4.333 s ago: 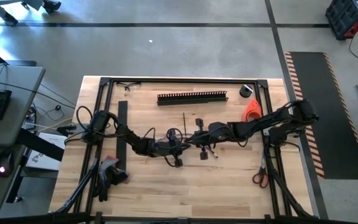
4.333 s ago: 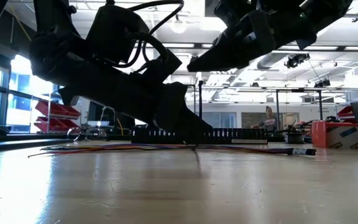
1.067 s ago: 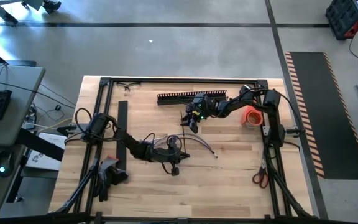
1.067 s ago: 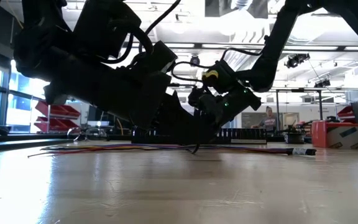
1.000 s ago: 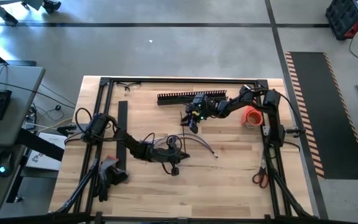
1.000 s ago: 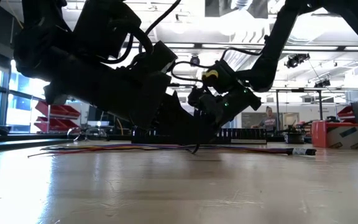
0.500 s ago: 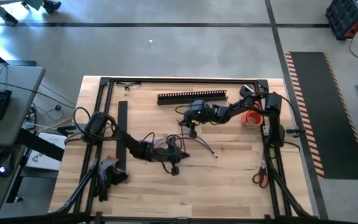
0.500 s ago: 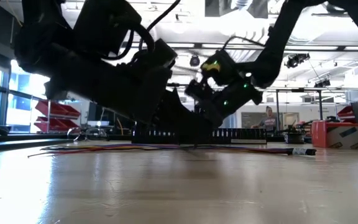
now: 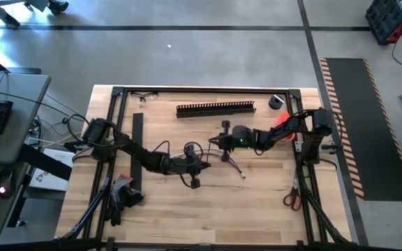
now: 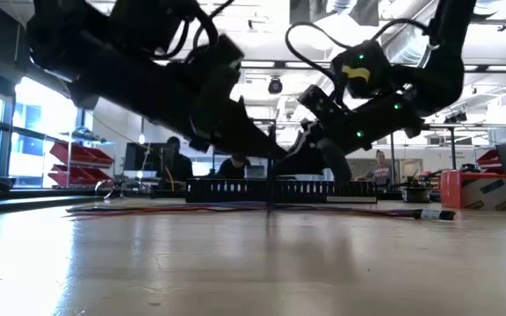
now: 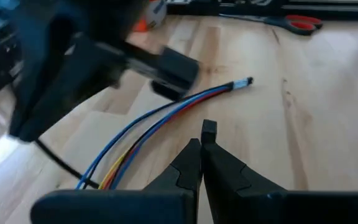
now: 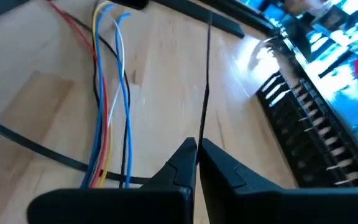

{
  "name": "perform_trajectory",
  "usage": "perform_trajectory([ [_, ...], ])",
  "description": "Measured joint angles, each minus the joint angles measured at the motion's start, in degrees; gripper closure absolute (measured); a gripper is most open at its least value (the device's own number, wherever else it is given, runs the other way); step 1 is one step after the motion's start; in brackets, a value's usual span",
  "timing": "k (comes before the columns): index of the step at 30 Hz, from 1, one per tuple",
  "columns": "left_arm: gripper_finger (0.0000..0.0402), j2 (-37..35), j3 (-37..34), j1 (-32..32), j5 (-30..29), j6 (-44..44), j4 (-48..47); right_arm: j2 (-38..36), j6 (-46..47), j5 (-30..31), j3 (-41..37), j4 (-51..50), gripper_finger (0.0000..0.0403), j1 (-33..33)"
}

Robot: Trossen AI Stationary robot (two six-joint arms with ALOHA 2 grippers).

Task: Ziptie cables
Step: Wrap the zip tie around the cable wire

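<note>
The cables (image 11: 160, 121) lie loose on the wooden table near its middle, blue, red, yellow and dark strands side by side (image 12: 107, 106). My right gripper (image 12: 196, 152) is shut on a thin dark strand (image 12: 206, 74) just beside them (image 9: 213, 143). My left gripper (image 11: 202, 148) is shut next to the cables (image 9: 205, 164), facing the right one. A small dark stub (image 11: 209, 128) shows at its fingertips. My right gripper pinches the thin dark strand at one end (image 12: 199, 134) between its two fingertips. The strand runs straight on ahead of the fingers, along them, over the table. Whether its far end rests on the wood I cannot tell. My left gripper: whether it holds the small dark stub I cannot tell.
A long black slotted strip (image 9: 216, 109) lies at the far side, a flat black strip (image 9: 137, 146) at the left. An orange roll (image 9: 283, 123) and red-handled scissors (image 9: 292, 199) are at the right. A black frame (image 9: 208, 90) rims the table.
My right gripper has come down toward the cables, rolling about its wrist, with the thin strand. My left gripper has risen a little by the cables.
</note>
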Motion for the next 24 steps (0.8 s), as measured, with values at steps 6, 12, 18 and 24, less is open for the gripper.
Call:
perform_trajectory([
  [6,0.0402,0.05,-3.59,2.07,4.82,-2.18,10.76,0.0,-5.34,6.8,0.0,-0.12,0.0403,3.92],
  [12,0.0402,0.05,-4.43,4.04,9.17,-5.35,13.32,0.0,-6.55,8.68,0.0,-0.3,0.0403,4.33],
  [18,0.0402,0.05,-4.39,6.79,14.89,-11.23,13.55,0.0,-9.62,9.78,0.17,0.29,0.0403,5.84],
  [24,0.0402,0.05,-4.39,8.45,19.34,-13.49,13.63,0.0,-14.52,16.96,0.17,0.61,0.0403,8.78],
])
